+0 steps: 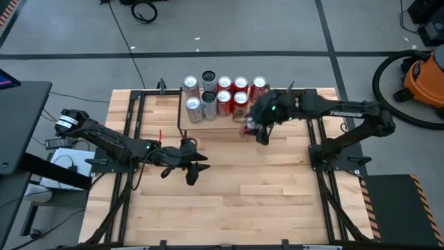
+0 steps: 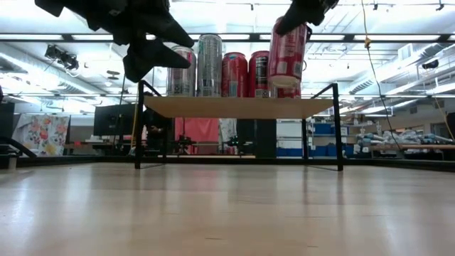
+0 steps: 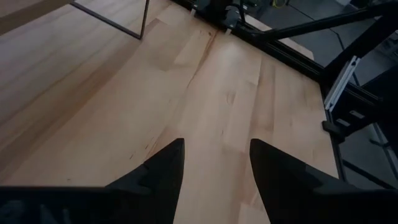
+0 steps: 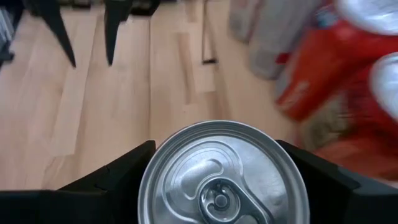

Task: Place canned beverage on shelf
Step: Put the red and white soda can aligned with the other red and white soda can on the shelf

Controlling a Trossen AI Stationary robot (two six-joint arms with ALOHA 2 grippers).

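Note:
The shelf (image 1: 220,123), a light-wood board on thin black legs, stands at the table's far middle and also shows in the low view (image 2: 238,107). Several red and silver cans (image 1: 223,94) stand upright on its far part. My right gripper (image 1: 255,129) is shut on a red can (image 2: 288,53) by the shelf's near right corner, above board height. My left gripper (image 1: 191,169) is open and empty over the table's left middle; in the left wrist view (image 3: 216,146) only bare tabletop shows between its fingers. My right gripper pinches the red can's upper wall, just below the silver lid (image 4: 224,177), between its two fingers (image 4: 118,177), one on each side. The fingers come from above, slanting down. The can hangs below them, nearly upright and lifted clear (image 2: 286,84).
The cans fill the shelf's far rows; bare board lies along its near edge. Black frame rails (image 1: 326,149) run along the table's left and right sides. Bare tabletop (image 1: 236,201) spreads toward the near edge. An orange vacuum (image 1: 423,76) stands on the floor to the right of the table.

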